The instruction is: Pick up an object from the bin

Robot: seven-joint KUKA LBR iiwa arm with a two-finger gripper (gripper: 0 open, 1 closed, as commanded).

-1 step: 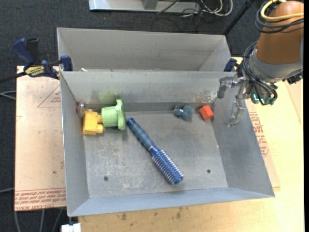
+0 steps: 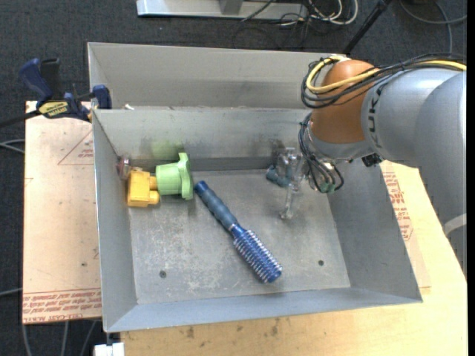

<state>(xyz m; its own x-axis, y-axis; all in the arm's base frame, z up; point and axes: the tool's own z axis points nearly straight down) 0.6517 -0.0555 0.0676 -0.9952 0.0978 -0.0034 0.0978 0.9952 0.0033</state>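
Observation:
My gripper (image 2: 287,208) hangs at the back right of the bin, its tip close above the bare floor. A blue hairbrush (image 2: 234,232) lies diagonally in the middle of the bin, to the gripper's left. Its handle points to the back left and its bristled head to the front right. The gripper is apart from the brush, with nothing seen in it. A green and yellow plastic toy piece (image 2: 162,181) rests against the back wall at the left.
A small pinkish thing (image 2: 122,167) sits in the back left corner beside the yellow part. The arm with its orange cover and cables comes in over the bin's right rim.

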